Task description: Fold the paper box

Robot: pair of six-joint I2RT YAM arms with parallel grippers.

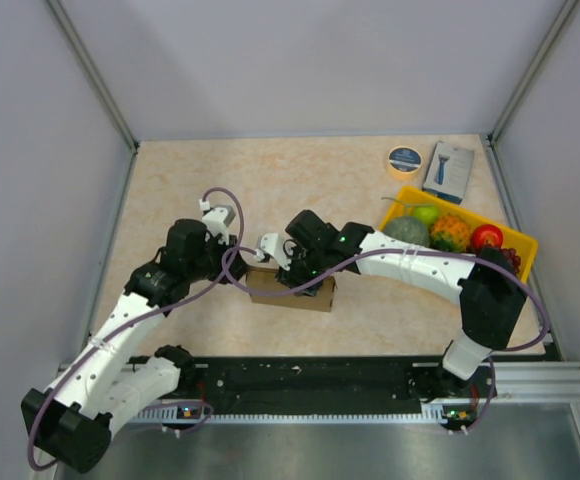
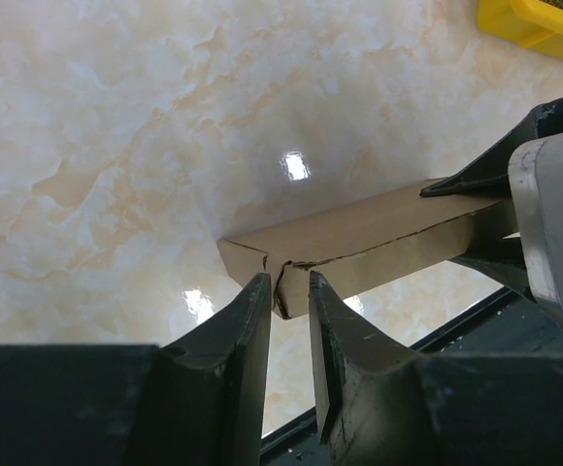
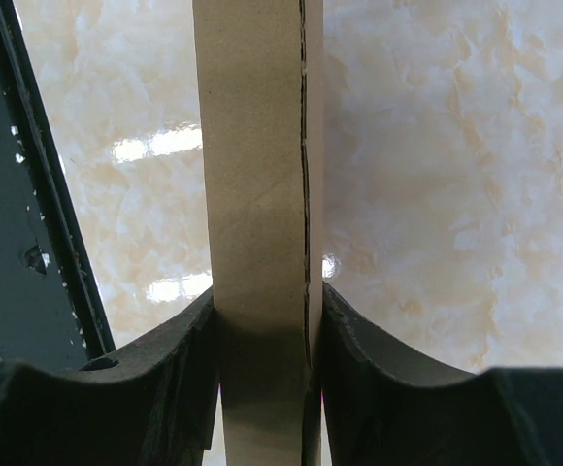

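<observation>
The paper box (image 1: 295, 296) is a small brown carton held just above the marble table near its front middle. My right gripper (image 1: 305, 272) is shut on the box from the right; in the right wrist view the box (image 3: 257, 146) stands as a narrow brown strip clamped between both jaws of the right gripper (image 3: 267, 306). My left gripper (image 1: 242, 268) is at the box's left end. In the left wrist view the left gripper (image 2: 289, 286) is nearly closed, with the box's (image 2: 359, 238) torn-looking end corner showing between the tips. The right gripper's body also shows there, at the box's far end.
A yellow tray (image 1: 522, 243) with fruit stands at the right and also shows in the left wrist view (image 2: 534, 21). A tape roll (image 1: 404, 160) and a blue-and-white retail box (image 1: 449, 170) lie at the back right. A black rail (image 1: 320, 380) runs along the near edge.
</observation>
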